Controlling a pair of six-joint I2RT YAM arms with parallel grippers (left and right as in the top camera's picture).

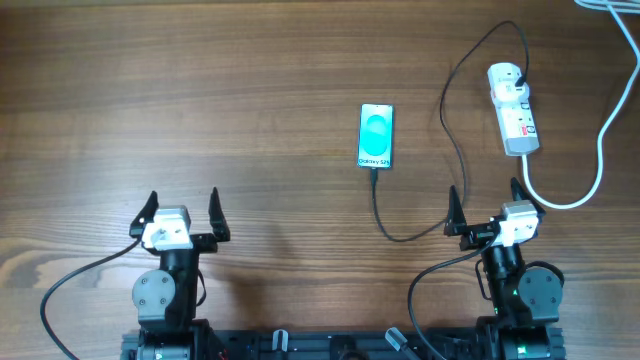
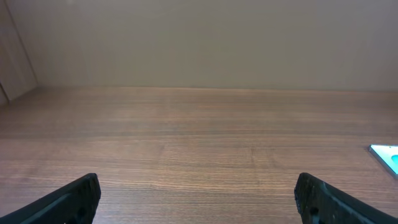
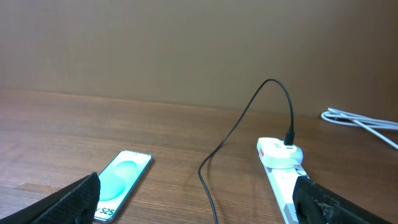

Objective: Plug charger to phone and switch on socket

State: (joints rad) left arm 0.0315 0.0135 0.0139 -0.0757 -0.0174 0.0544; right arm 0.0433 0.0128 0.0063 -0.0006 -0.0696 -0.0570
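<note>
The phone [image 1: 376,135] lies flat mid-table with its cyan screen up; it also shows in the right wrist view [image 3: 124,174] and at the edge of the left wrist view [image 2: 387,154]. The black charger cable [image 1: 400,237] meets the phone's near edge, loops right and runs up to the white adapter [image 1: 505,76] on the socket strip [image 1: 518,125]. In the right wrist view the cable [image 3: 214,155] reaches the adapter [image 3: 278,152] on the strip [image 3: 283,193]. My left gripper [image 1: 182,200] [image 2: 199,199] is open and empty, far left of the phone. My right gripper [image 1: 485,195] [image 3: 199,199] is open and empty, near the strip's near end.
A thick white cord [image 1: 600,150] leaves the strip's near end, loops right and runs off the far right corner; it shows in the right wrist view [image 3: 360,121]. The wooden table [image 1: 200,90] is bare on the left. A plain wall stands behind the table.
</note>
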